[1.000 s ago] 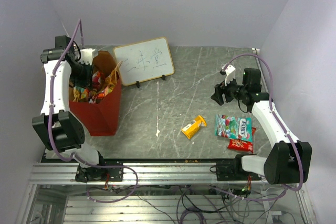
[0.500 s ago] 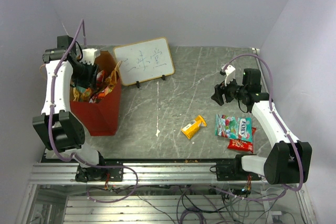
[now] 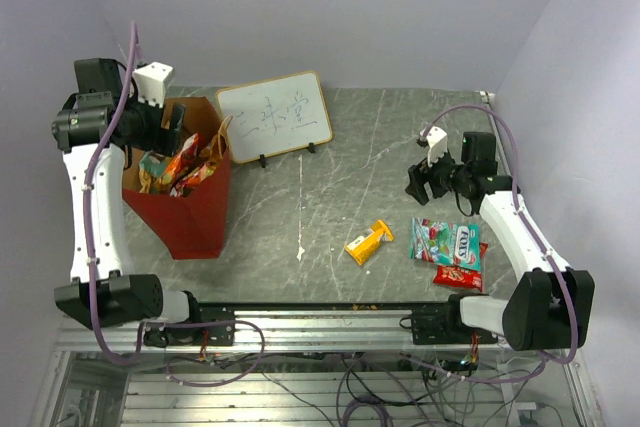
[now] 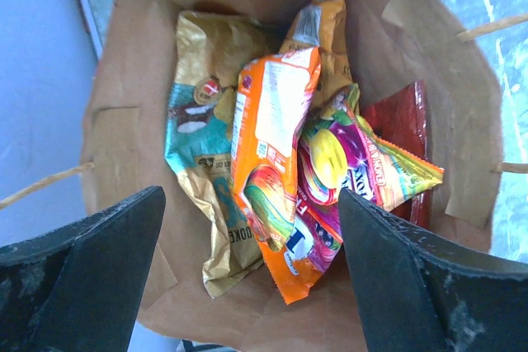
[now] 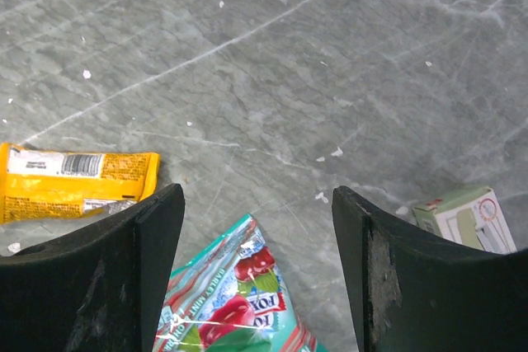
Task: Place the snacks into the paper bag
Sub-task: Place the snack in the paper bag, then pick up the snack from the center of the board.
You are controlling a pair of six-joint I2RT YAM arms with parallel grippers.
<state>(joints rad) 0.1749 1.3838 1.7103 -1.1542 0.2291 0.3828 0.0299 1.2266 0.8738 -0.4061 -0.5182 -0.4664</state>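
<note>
Near the front of the grey marble-patterned worktop [image 3: 330, 197], a small red packet [image 3: 457, 277] lay against a teal-white candy bag [image 3: 445, 243]. A yellow snack packet [image 3: 368, 243] lay to their left, and the right gripper [image 3: 415, 182] hung just beyond them, fingers spread and empty. Farther back on the left, the tall red paper bag [image 3: 190, 217] stood upright holding an orange chip packet [image 4: 268, 138] and a gold-and-teal packet [image 4: 198, 121], the left gripper [image 4: 252, 195] poised over its mouth, jaws apart and empty, near a white framed board [image 3: 275, 117].
</note>
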